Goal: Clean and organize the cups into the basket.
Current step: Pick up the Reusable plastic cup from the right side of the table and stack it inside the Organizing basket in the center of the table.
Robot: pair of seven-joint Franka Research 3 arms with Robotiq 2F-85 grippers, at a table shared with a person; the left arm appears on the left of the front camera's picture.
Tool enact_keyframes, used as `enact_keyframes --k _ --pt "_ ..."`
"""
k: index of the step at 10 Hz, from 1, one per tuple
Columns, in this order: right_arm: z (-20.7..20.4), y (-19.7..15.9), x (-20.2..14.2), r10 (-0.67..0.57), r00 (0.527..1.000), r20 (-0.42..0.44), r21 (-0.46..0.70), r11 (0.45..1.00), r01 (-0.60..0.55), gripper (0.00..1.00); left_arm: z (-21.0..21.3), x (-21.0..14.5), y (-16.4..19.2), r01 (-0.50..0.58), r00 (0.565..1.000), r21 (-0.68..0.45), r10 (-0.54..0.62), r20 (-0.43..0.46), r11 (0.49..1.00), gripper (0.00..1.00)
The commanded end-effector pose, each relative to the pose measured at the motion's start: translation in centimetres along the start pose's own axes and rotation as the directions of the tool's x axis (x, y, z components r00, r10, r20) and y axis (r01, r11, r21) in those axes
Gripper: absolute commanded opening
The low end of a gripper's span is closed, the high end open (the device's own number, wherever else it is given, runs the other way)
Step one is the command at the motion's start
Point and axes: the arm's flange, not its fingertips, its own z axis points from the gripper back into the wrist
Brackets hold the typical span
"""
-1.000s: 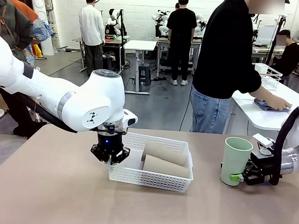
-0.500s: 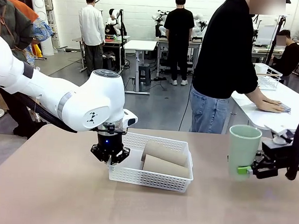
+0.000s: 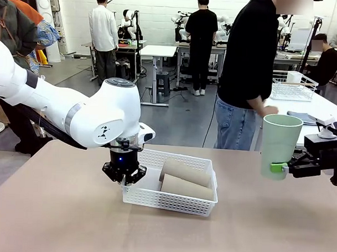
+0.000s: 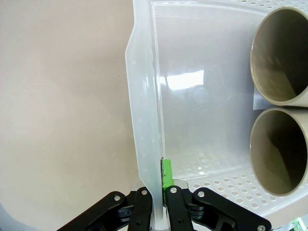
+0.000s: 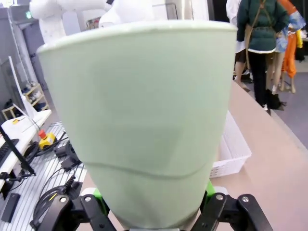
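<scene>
1. Busy workshop in the background, people standing at the far benches; up front, a beige table (image 3: pixel 55 210) takes the lower half of the front view.
2. Centre of that table: the white basket (image 3: pixel 171 201), with two tan cups (image 3: pixel 184 172) lying on their sides in it, side by side, packed into its right-hand part.
3. Centre-left, the left pincer (image 3: pixel 124 177) drops straight down onto the basket's left end wall and is clamped tight on it.
4. The left wrist view confirms it at bottom centre: one finger outside the wall, the green pad (image 4: pixel 166 174) inside, the thin plastic pinched between. The tan cups' open mouths sit at the right edge, well apart from the fingers.
5. At the right edge of the front view, the right pincer (image 3: pixel 279 168) grips the mint cup (image 3: pixel 281 142) low on its body. The cup is upright, mouth up, held off the table and well apart from the basket.
6. In the right wrist view the mint cup looms in the centre, with a green pad on either side of its narrow base.
7. A person (image 3: pixel 251 57) in a black top stands beyond the table's far edge, behind the mint cup.
</scene>
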Motion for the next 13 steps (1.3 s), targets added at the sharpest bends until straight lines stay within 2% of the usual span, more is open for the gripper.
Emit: enact_keyframes --k 1,5,6,7,8,10,12,13 --pt "0.0 0.1 -0.4 0.0 1.0 -0.008 0.015 1.0 0.0 0.0 0.1 -0.1 -0.2 -0.002 1.0 0.006 0.002 0.009 1.0 0.0" --pt "0.0 0.1 -0.4 0.0 1.0 -0.008 0.015 1.0 0.0 0.0 0.1 -0.1 -0.2 -0.002 1.0 0.006 0.002 0.009 1.0 0.0" --pt "0.0 0.0 -0.2 -0.003 1.0 -0.004 0.004 1.0 0.003 0.8 0.1 -0.1 -0.2 -0.002 1.0 0.006 0.002 0.009 1.0 0.0" --pt "-1.7 0.8 2.7 0.068 0.99 -0.127 0.034 0.997 -0.064 0.8 0.1 -0.1 -0.2 -0.002 1.0 0.006 0.002 0.009 1.0 0.0" --pt "-4.0 0.3 5.8 0.101 0.972 -0.213 0.062 0.994 -0.09 0.8 0.1 -0.1 -0.2 -0.002 1.0 0.006 0.002 0.009 1.0 0.0" --pt "-9.8 -2.3 11.1 0.096 0.932 -0.35 0.091 0.993 -0.069 0.8 0.1 -0.1 -0.2 -0.002 1.0 0.006 0.002 0.009 1.0 0.0" --pt "-15.7 -5.0 13.0 0.037 0.86 -0.509 0.089 0.996 0.01 0.8 0.1 -0.1 -0.2 -0.002 1.0 0.006 0.002 0.009 1.0 0.0" --pt "-18.6 -6.2 13.1 0.024 0.8 -0.6 0.074 0.997 0.026 0.8 0.1 -0.1 -0.2 -0.002 1.0 0.006 0.002 0.009 1.0 0.0"
